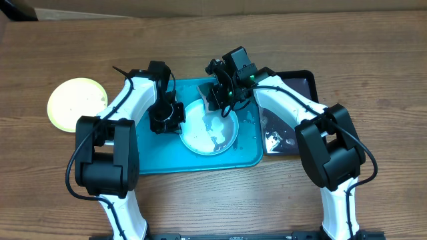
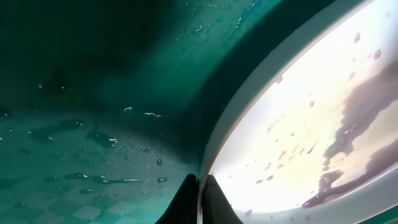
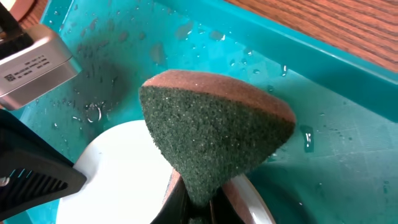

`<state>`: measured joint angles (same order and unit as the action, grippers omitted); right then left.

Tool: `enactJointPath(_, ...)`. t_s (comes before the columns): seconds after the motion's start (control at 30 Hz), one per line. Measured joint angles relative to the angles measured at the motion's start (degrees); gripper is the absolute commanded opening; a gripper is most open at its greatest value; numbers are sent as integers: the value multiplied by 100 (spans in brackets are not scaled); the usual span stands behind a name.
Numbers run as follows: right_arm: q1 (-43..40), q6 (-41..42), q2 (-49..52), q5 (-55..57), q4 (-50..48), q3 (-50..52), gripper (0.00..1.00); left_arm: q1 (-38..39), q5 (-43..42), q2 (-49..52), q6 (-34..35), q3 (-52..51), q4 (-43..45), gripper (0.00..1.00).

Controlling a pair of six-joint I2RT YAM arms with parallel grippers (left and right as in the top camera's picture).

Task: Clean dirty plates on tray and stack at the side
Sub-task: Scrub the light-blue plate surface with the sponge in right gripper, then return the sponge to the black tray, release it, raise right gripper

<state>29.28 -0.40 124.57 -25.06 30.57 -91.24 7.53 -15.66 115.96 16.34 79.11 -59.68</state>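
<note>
On the wet teal tray (image 1: 150, 163), a round white plate (image 1: 199, 135) is pinched by the down-pointing left end effector (image 2: 199, 191), a coarse green sponge (image 3: 211, 137) by the right end effector (image 3: 199, 208).

Left gripper (image 2: 199, 200) and right gripper (image 3: 200, 210) with its sponge (image 3: 211, 124) flank the white plate (image 1: 200, 137) on the tray (image 1: 153, 163); black tray (image 1: 303, 83) sits just beside its right rim, yellow plate (image 1: 75, 103) lies well left, near table (image 1: 220, 200) open.
</note>
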Motion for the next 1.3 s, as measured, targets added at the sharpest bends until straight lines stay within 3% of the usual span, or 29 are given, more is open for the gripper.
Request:
enactJointPath(0.47,164,20,2,35,-94,315,4,0,0,0,0,0,7,5)
enactJointPath(0.87,251,24,-205,-1235,22,323,4,0,0,0,0,0,13,5)
enactJointPath(1.1,-289,37,-1565,-1143,1266,304,4,0,-2,0,-2,0,17,6)
enactJointPath(1.3,-1008,37,-2002,-48,2583,308,4,0,-2,0,0,0,22,9)
